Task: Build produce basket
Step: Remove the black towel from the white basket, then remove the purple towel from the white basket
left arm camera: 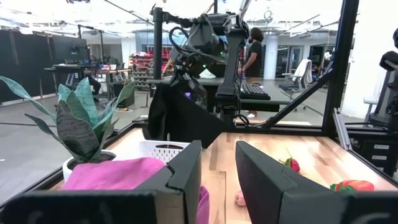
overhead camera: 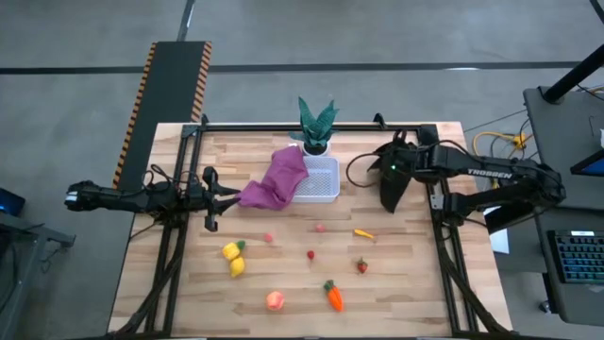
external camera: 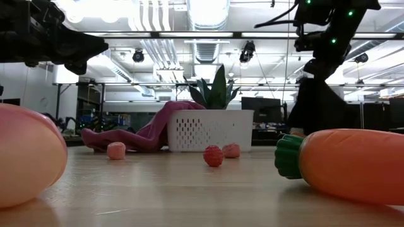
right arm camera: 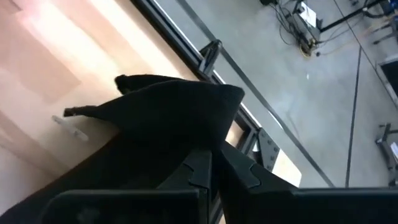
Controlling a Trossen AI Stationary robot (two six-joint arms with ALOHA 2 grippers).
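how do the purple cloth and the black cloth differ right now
The purple cloth lies on the table, one end draped over the white basket; the black cloth hangs in the air, pinched in the right claw. No claw holds the purple one; the left claw is open beside it. Both are rumpled.

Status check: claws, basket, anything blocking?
Right claw shut on black cloth, aloft. Left claw open, beside purple cloth. Purple cloth drapes white mesh basket; produce outside.

"TROSSEN" on right arm
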